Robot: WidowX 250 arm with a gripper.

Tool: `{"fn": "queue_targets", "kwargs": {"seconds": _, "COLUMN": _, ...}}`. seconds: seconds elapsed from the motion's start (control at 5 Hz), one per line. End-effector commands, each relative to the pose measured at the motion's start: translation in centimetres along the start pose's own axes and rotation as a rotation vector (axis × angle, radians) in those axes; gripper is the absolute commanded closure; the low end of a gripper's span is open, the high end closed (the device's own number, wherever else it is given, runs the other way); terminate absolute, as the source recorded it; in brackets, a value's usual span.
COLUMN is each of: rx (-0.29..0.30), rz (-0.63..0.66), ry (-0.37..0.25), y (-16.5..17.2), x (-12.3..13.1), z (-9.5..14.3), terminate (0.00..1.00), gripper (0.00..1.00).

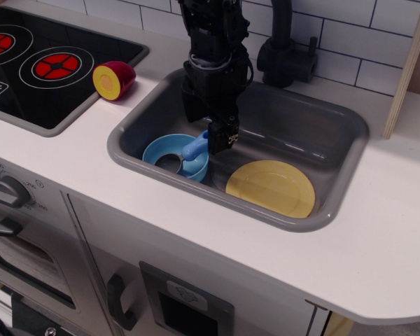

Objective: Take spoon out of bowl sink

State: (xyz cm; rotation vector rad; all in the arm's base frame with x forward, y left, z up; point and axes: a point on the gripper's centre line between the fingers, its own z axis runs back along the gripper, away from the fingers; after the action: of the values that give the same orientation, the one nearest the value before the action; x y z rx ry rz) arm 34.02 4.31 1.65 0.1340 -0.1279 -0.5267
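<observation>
The light blue bowl sits in the front left of the grey sink. The spoon leans in the bowl, its dark scoop at the bottom and its blue handle pointing up to the right over the rim. My black gripper is lowered into the sink at the handle's upper end. Its fingers stand apart on either side of the handle tip, which they partly hide. I cannot see them pressing on it.
A flat yellow plate lies in the sink right of the bowl. The black faucet stands behind the basin. A red and yellow toy fruit half sits on the counter beside the stove.
</observation>
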Motion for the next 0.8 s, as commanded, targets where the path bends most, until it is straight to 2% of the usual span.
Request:
{"fn": "queue_targets", "kwargs": {"seconds": 0.0, "rx": 0.011, "rz": -0.008, "ry": -0.018, "y": 0.5, "x": 0.5, "z": 0.8, "terminate": 0.00, "gripper": 1.00}}
{"fn": "queue_targets", "kwargs": {"seconds": 0.4, "rx": 0.033, "rz": -0.005, "ry": -0.035, "y": 1.0, "x": 0.2, "z": 1.2, "terminate": 0.00, "gripper": 1.00}}
{"fn": "queue_targets", "kwargs": {"seconds": 0.6, "rx": 0.029, "rz": 0.004, "ry": -0.049, "y": 1.6, "x": 0.4, "z": 2.2, "terminate": 0.00, "gripper": 1.00}}
